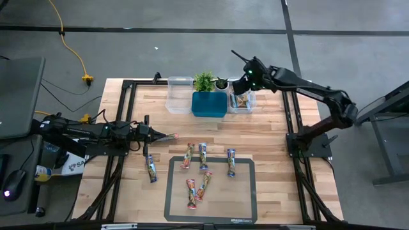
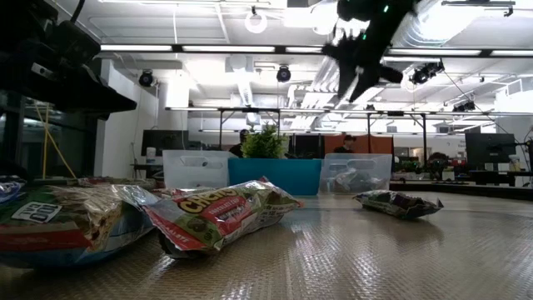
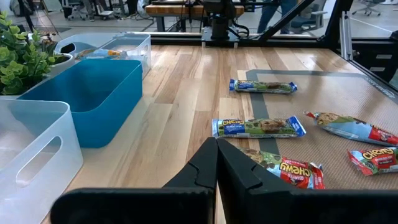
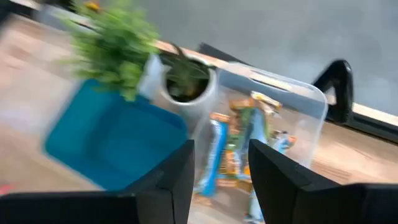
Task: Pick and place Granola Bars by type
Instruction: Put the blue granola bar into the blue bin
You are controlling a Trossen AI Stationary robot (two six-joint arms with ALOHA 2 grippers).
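Observation:
Several granola bars lie flat on the table: two point(image 1: 151, 168) on bare wood, and others point(image 1: 202, 156) point(image 1: 231, 162) point(image 1: 191, 193) on or at a dark-edged mat point(image 1: 169, 191). More bars point(image 4: 239, 146) lie in the clear right bin point(image 1: 241, 101). My right gripper point(image 4: 221, 165) hangs open above that bin with nothing between its fingers. It shows high up in the low view point(image 2: 358, 58). My left gripper point(image 1: 167, 135) is shut and empty, held level at the table's left, pointing toward the bars point(image 3: 258, 127).
Along the far edge stand an empty clear bin point(image 1: 179, 94), a blue bin point(image 1: 209, 103) and two small potted plants point(image 1: 204, 81) point(image 1: 221, 83) beside the right bin. Black frame rails point(image 1: 291, 128) run along the table's sides.

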